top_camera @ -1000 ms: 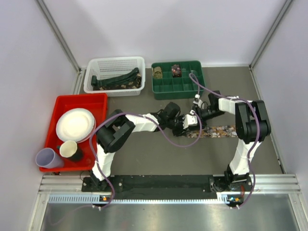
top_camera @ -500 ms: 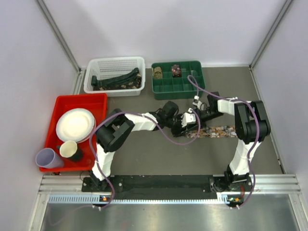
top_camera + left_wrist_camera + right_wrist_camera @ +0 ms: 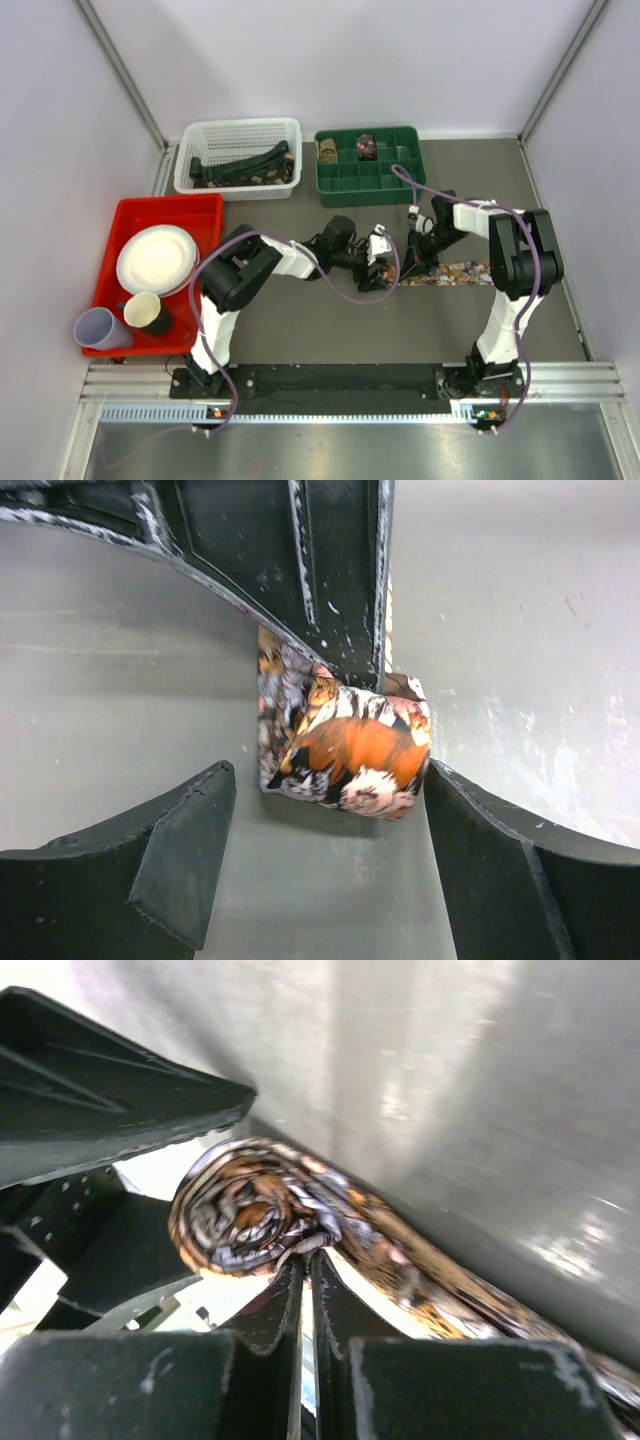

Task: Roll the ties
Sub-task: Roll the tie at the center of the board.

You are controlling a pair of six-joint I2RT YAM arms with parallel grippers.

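left gripper [image 3: 328, 785] spread, rolled tie [image 3: 350, 750] between jaws

Bright even light; tie [image 3: 255, 1222] softly blurred, table [image 3: 480, 1110] glaring.

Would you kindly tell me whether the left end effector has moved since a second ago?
Yes. The left end effector has turned a little in place, and its jaws have opened.
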